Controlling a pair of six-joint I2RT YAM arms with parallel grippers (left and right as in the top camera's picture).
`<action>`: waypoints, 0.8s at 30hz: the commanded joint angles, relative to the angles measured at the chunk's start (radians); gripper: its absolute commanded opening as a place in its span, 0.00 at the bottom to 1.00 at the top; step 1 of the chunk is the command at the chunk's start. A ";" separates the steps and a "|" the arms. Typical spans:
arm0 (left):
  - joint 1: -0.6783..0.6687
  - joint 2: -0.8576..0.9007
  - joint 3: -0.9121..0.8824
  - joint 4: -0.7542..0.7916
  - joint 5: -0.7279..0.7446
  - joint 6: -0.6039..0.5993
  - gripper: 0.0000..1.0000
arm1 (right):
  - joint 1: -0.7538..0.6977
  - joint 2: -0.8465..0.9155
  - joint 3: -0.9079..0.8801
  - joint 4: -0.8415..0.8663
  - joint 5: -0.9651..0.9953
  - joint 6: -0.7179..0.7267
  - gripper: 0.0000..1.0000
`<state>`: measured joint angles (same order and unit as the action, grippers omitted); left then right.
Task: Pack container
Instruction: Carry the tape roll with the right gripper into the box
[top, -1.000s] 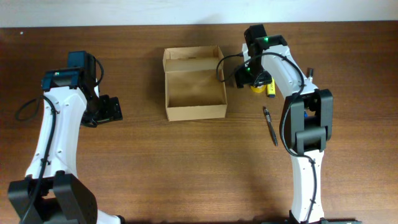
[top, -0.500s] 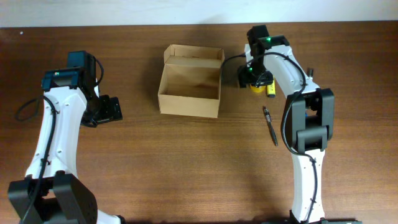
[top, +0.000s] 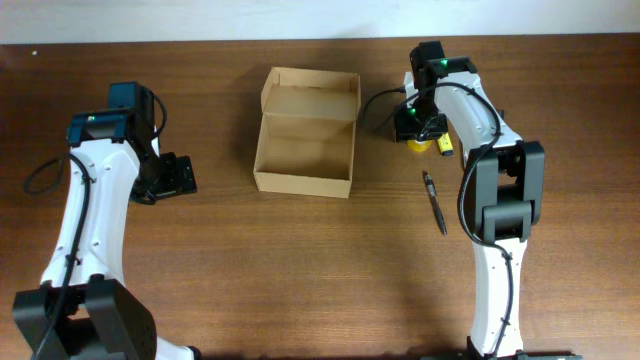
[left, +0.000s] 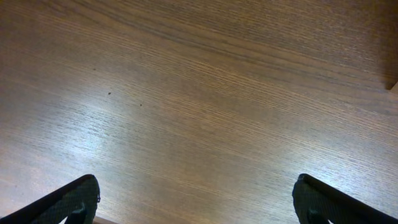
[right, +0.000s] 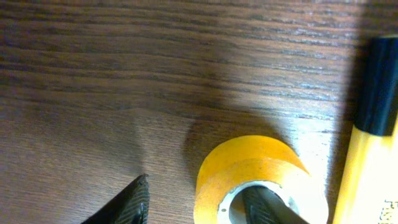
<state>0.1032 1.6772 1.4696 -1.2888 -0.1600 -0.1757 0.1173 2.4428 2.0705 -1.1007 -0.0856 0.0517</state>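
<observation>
Wooden table (top: 300, 260) bears container (top: 303, 158), tape roll (right: 249, 168), pen (top: 434, 202), perhaps a marker (right: 367, 162).

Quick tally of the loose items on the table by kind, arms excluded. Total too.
Cardboard container: 1
Yellow tape roll: 1
Yellow marker, black cap: 1
Black pen: 1
Dark item, partly hidden: 1
Total: at least 5
</observation>
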 joint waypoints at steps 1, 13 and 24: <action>0.004 -0.007 -0.006 0.002 0.007 0.013 1.00 | -0.001 0.016 0.021 0.006 -0.001 0.005 0.50; 0.004 -0.007 -0.006 0.003 0.007 0.013 1.00 | -0.016 0.017 0.020 0.005 0.022 0.010 0.04; 0.004 -0.007 -0.006 0.002 0.007 0.013 1.00 | -0.063 -0.032 0.106 -0.068 0.015 0.017 0.04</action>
<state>0.1032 1.6772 1.4696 -1.2888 -0.1600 -0.1753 0.0769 2.4428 2.1094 -1.1545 -0.0792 0.0566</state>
